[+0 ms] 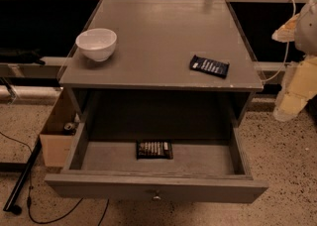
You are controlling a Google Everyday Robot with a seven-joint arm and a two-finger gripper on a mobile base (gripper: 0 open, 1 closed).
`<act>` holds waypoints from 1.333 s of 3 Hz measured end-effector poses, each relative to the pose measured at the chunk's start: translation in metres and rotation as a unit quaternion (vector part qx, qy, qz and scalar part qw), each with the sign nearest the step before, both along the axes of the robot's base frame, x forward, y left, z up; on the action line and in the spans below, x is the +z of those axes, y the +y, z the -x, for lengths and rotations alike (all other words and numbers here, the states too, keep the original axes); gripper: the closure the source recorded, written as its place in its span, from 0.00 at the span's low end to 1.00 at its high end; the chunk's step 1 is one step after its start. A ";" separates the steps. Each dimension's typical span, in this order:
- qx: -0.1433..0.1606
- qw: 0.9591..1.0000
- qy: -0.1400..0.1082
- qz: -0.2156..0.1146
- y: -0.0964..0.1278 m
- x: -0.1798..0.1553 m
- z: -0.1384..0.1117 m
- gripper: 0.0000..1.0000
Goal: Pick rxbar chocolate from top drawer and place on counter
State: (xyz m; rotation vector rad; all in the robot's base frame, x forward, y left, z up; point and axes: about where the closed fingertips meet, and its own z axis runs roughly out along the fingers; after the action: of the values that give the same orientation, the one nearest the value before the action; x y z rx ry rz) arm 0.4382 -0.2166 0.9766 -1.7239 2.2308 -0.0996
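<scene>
On the floor of the open top drawer [158, 188] lies the rxbar chocolate [154, 149] — flat, pale lettering up, about midway between the drawer's side walls and nearer its front panel than its back. It lies clear of all four walls. The drawer stands pulled out below the counter's front edge. A small metal knob [156, 196] sits at the centre of the front panel.

Counter [158, 27]: two items.
- A white bowl [96, 44] stands upright by the left edge, toward the front-left corner.
- A dark blue bar [209, 66] lies flat near the front-right corner, slightly askew to the front edge and well apart from the bowl.

The front edge shows chipping.

Gripper [290, 98]: off the counter, beyond the right edge, about level with the front-right corner and partly cut off by the frame. It hangs over the floor, well apart from both the drawer and the rxbar chocolate. It is spread open.

Beyond the left edge, on the speckled floor, stands an open cardboard box [55, 143] with a can [69, 127] inside. A black rod [24, 178] lies slanted on the floor just beside the box.
</scene>
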 end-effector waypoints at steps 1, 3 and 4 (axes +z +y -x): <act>0.000 1.000 0.000 0.000 0.000 0.000 0.000 0.00; -0.001 0.994 -0.004 -0.113 0.018 -0.063 0.025 0.00; 0.000 0.980 0.001 -0.201 0.041 -0.124 0.035 0.00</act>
State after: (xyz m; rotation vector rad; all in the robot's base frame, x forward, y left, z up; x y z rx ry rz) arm 0.4035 -0.1751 0.8522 -1.5016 2.0724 0.3314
